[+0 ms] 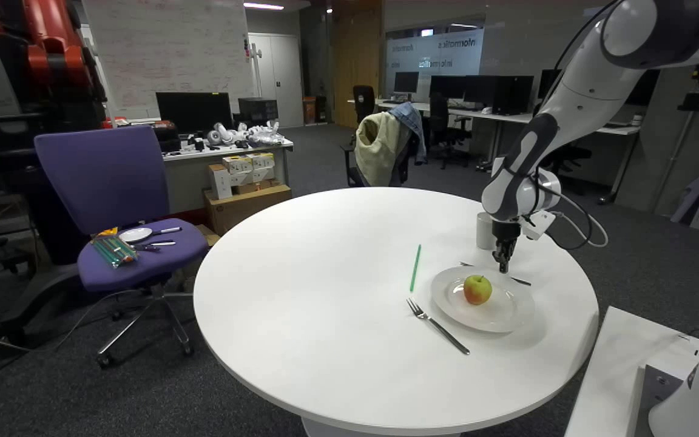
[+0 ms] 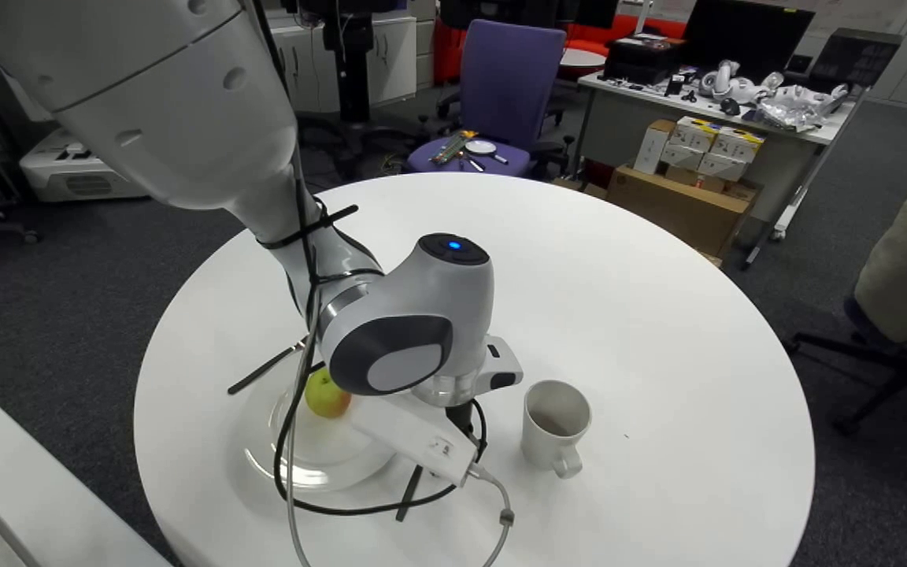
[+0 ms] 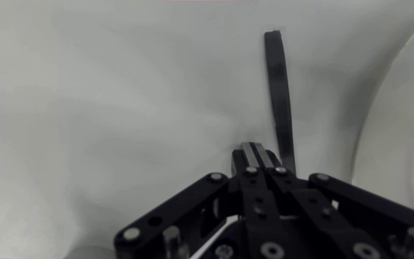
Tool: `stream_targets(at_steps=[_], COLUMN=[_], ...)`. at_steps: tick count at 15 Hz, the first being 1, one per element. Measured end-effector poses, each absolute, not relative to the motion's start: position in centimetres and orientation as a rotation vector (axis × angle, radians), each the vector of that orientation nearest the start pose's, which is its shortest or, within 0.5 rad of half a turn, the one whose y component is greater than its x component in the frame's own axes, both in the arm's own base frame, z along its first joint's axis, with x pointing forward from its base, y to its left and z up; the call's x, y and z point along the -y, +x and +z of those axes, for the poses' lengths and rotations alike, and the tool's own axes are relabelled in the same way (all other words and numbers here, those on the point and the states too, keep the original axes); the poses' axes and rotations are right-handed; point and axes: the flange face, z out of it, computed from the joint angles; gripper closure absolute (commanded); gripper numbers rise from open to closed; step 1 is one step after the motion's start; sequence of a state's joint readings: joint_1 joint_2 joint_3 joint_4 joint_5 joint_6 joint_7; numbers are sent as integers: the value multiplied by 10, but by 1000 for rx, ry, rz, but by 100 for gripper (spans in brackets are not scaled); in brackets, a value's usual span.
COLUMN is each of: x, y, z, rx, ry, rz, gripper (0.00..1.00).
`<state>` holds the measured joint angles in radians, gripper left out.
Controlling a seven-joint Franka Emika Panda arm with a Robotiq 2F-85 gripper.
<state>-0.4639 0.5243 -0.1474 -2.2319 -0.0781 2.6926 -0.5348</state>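
In the wrist view, left to right: gripper (image 3: 253,146), fingertips together, nothing between; one dark-handled utensil (image 3: 280,97) on the counter (image 3: 131,108), just right of the fingertips, long axis running up-and-down the view; one plate (image 3: 383,144) beyond. In an exterior view, same order: one green stick (image 1: 415,267), one fork (image 1: 437,326), one apple (image 1: 477,291) on the plate, one mug (image 1: 484,232).

Forearm (image 1: 592,85) aslant from above, wrist (image 2: 453,307) low, fingers (image 3: 249,155) downward and snug against each other.
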Motion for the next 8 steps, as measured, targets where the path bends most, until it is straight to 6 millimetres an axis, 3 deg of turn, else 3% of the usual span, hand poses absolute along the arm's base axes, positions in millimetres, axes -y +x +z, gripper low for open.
stream_targets(at_steps=[8], x=[319], y=[422], z=[130], rx=[-27], ry=[-3204], rz=[202], gripper=[100])
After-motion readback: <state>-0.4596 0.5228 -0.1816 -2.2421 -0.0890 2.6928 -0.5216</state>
